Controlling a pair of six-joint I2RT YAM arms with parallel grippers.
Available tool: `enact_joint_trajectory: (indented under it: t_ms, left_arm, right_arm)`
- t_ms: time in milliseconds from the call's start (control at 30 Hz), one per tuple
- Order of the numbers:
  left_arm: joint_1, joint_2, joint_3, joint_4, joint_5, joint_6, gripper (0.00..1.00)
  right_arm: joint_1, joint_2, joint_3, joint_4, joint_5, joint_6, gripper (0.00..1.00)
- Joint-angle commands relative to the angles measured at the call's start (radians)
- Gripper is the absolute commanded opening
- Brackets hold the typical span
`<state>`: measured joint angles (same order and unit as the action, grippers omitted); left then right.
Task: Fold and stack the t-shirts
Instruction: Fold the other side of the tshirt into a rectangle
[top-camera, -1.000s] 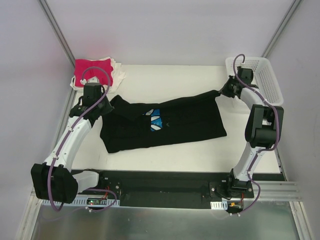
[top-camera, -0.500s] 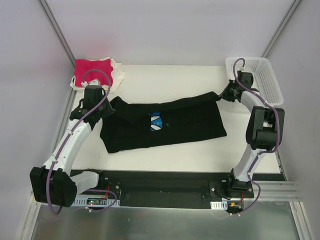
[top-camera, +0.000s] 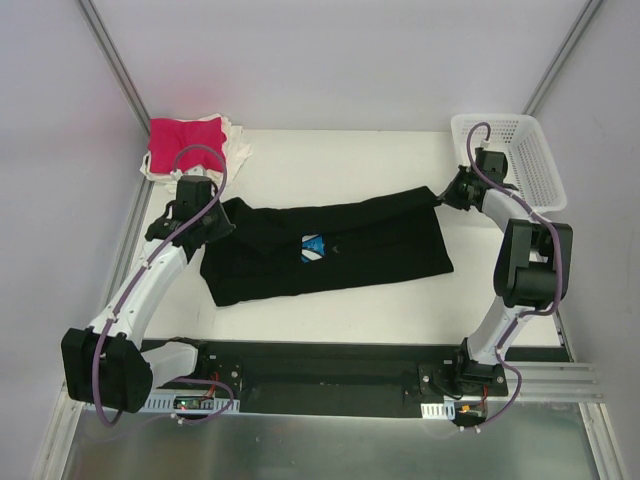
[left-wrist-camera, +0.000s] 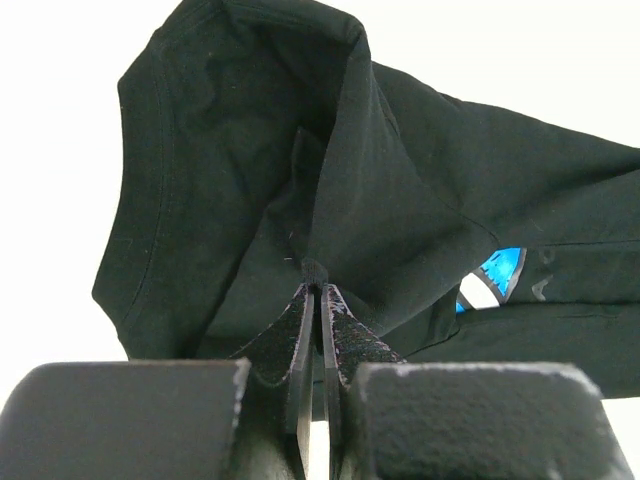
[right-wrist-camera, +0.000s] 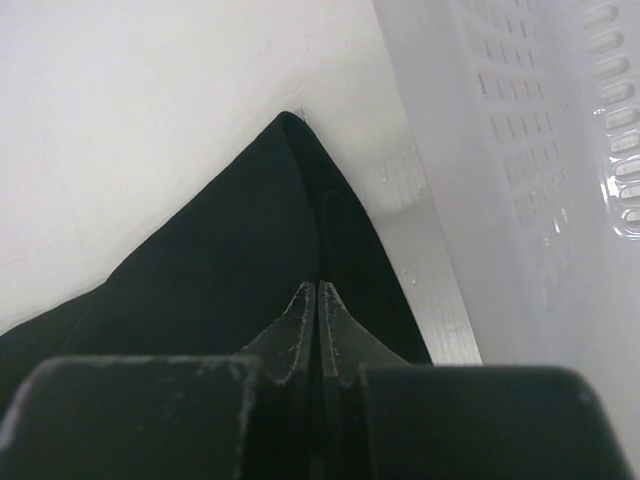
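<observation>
- No text, label, brand, number or sign can be read in any view.
- The blue-and-white print (top-camera: 313, 247) on the black cloth t-shirt (top-camera: 380, 245) shows no legible letters.

Big shirt (top-camera: 330, 250) lies across the middle of the table (top-camera: 340, 155); stacked shirts (top-camera: 190, 145) sit in the far-left corner, basket (top-camera: 520, 160) in the far-right.

Looks like soft matt cloth, creased, on the black t-shirt (top-camera: 330, 250). Same soft matt cloth on the pink t-shirt (top-camera: 185, 140) and the cream t-shirts (top-camera: 238, 151). Glossy white plastic mesh on the basket (top-camera: 535, 165). Smooth matt white on the table (top-camera: 340, 160). Matt black with rough, speckled gripping faces on the left tool (left-wrist-camera: 316, 290) and the right tool (right-wrist-camera: 317, 288). Dull brushed grey metal on the sheet (top-camera: 330, 440) at the near edge.
</observation>
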<state>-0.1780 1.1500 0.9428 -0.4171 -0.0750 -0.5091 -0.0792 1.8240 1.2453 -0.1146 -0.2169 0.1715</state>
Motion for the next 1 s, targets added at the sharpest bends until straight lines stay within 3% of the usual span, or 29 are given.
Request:
enact_joint_trajectory:
  t_ms: [0, 667, 733, 800, 967]
  left_arm:
    - [-0.015, 0.007, -0.006, -0.011, 0.012, -0.016, 0.0]
    - [-0.025, 0.027, 0.024, -0.012, 0.029, 0.007, 0.0]
    - [-0.025, 0.034, 0.024, -0.012, 0.034, 0.009, 0.0]
    - [-0.025, 0.039, 0.024, -0.011, 0.037, 0.009, 0.0]
    - [-0.025, 0.043, 0.022, -0.011, 0.034, 0.014, 0.0]
  right_arm:
    - [-0.011, -0.072, -0.013, 0.023, 0.005, 0.002, 0.01]
    - [0.007, -0.111, -0.106, 0.026, 0.022, 0.003, 0.01]
    - [0.009, -0.112, -0.109, 0.023, 0.027, 0.005, 0.14]
    - [0.012, -0.115, -0.109, 0.01, 0.036, 0.006, 0.33]
    - [0.012, -0.147, -0.11, 0.0, 0.054, 0.01, 0.37]
